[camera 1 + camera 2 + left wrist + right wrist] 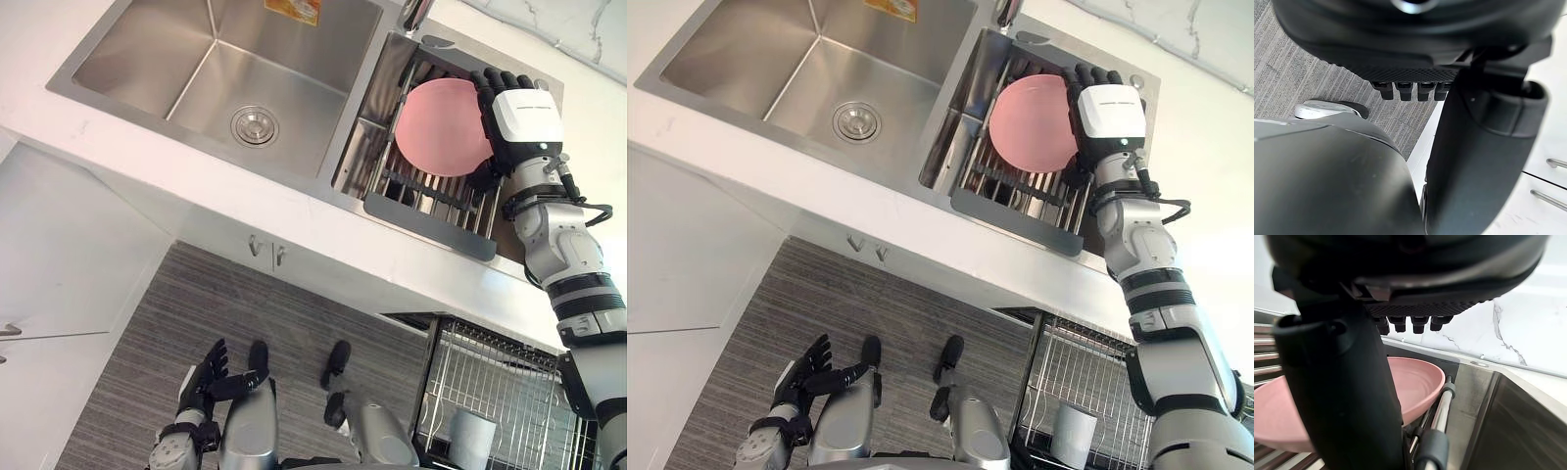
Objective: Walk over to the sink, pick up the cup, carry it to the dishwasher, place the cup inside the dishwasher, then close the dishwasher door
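Note:
A pink shallow bowl (441, 127) lies open side up in the wire drying rack (431, 191) set in the sink's right basin. My right hand (524, 117) is raised against the bowl's right rim, back of the hand toward me, fingers straight. In the right wrist view the thumb (1342, 382) crosses in front of the bowl (1420, 377), with the fingers (1410, 324) above it. My left hand (204, 382) hangs low over the floor with relaxed fingers. A pale cup (472, 436) stands in the dishwasher's pulled-out wire rack (509, 382) at the lower right.
The steel sink's left basin (196, 69) holds only its drain (255, 125). A faucet base (416, 12) rises behind the divider. The white counter's front edge (294, 211) runs diagonally, with cabinet handles (265, 250) below it. Grey wood-look floor (147, 352) lies underneath.

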